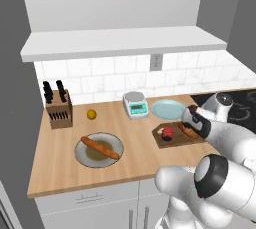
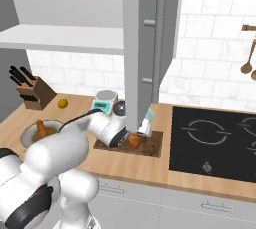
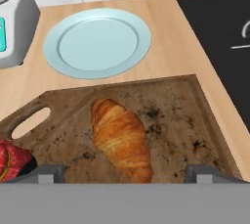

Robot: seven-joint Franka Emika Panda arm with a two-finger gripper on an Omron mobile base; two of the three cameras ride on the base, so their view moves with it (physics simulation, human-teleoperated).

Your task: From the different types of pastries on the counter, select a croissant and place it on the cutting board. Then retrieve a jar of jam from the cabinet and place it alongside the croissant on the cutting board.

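Observation:
The dark brown cutting board lies on the light wooden counter. A golden-brown croissant rests near the board's middle. The red jar of jam stands on the board by the handle cut-out, beside the croissant. My gripper hovers just over the board, open, its fingertips spread wide to either side of the croissant and holding nothing. From the left base view the jar and croissant sit side by side on the board, under the gripper. The baguette lies on a grey plate.
A light blue plate and a kitchen scale sit behind the board. A lemon and knife block stand at the left. The black stove is to the right. An open cabinet door hangs above the board.

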